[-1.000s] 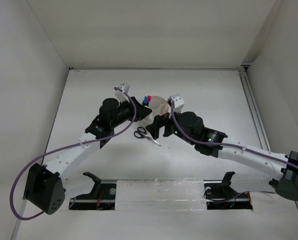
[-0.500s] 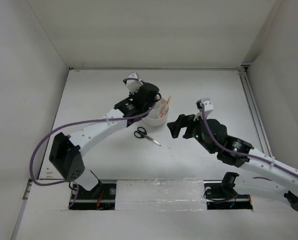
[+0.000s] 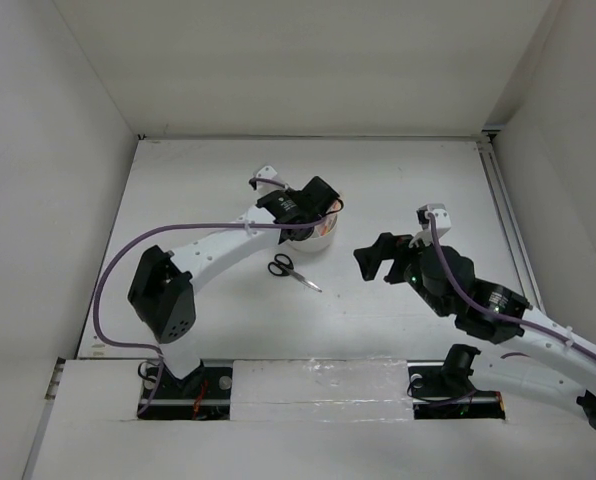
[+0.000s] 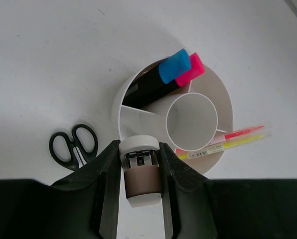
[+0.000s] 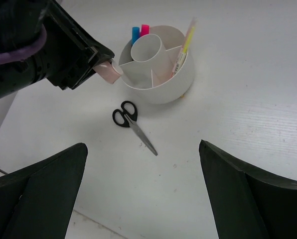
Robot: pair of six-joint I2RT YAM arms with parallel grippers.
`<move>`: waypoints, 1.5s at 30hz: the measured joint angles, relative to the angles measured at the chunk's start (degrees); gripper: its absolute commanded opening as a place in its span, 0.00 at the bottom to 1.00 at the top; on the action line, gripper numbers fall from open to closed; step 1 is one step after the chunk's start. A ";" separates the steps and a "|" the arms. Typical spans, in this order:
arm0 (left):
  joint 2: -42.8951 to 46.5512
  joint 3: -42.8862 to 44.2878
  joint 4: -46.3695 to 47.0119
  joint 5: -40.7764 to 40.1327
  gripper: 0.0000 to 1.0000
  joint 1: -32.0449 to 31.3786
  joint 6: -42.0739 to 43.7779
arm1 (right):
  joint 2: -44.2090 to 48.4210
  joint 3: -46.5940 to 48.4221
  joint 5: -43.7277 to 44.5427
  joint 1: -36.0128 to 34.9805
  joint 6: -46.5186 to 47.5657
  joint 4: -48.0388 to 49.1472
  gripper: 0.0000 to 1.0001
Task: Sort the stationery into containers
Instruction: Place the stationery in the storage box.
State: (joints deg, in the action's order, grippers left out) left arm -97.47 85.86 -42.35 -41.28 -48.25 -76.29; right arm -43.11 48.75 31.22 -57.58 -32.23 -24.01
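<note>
The white round tub (image 4: pixel 119 107) holds the blue-and-black highlighter (image 4: pixel 173 67) and the pink-and-black highlighter (image 4: pixel 191 70) in one compartment. The yellow pencil (image 4: pixel 238 143) and red pen (image 4: pixel 240 133) lean in another. My left gripper (image 4: pixel 141 172) is shut on a tan-sleeved eraser (image 4: pixel 141 181) just above the tub's near rim; it shows pinkish in the right wrist view (image 5: pixel 108 72). The black-handled scissors (image 3: pixel 290 268) lie on the table in front of the tub (image 5: pixel 161 87). My right gripper (image 5: pixel 142 149) is open and empty, set back to the right of the scissors (image 5: pixel 131 122).
The left arm (image 3: pixel 228 245) arches over the table's left half and covers most of the tub (image 3: pixel 325 238) from above. The right gripper (image 3: pixel 373 258) hangs right of the scissors. White walls close in the table on three sides.
My left gripper has moved lower over the tub with the eraser. My right gripper has drawn back from the tub, to the right and toward the near edge.
</note>
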 measured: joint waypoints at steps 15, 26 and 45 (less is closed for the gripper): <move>-3.91 -2.67 3.96 0.66 0.00 2.38 -3.28 | 0.11 -0.15 -0.63 0.00 -0.20 -0.15 1.00; -3.91 -3.21 8.61 2.23 0.00 2.36 -4.42 | -0.83 -0.15 -1.49 0.00 0.07 -0.09 1.00; -4.00 -5.38 11.69 3.98 0.24 2.36 -6.32 | -0.96 -0.15 -2.10 0.00 1.18 0.00 1.00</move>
State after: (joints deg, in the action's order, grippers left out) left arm -101.47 80.49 -30.65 -37.30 -45.89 -82.61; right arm -44.07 48.60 29.12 -57.58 -31.05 -24.01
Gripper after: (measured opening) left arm 0.255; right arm 0.999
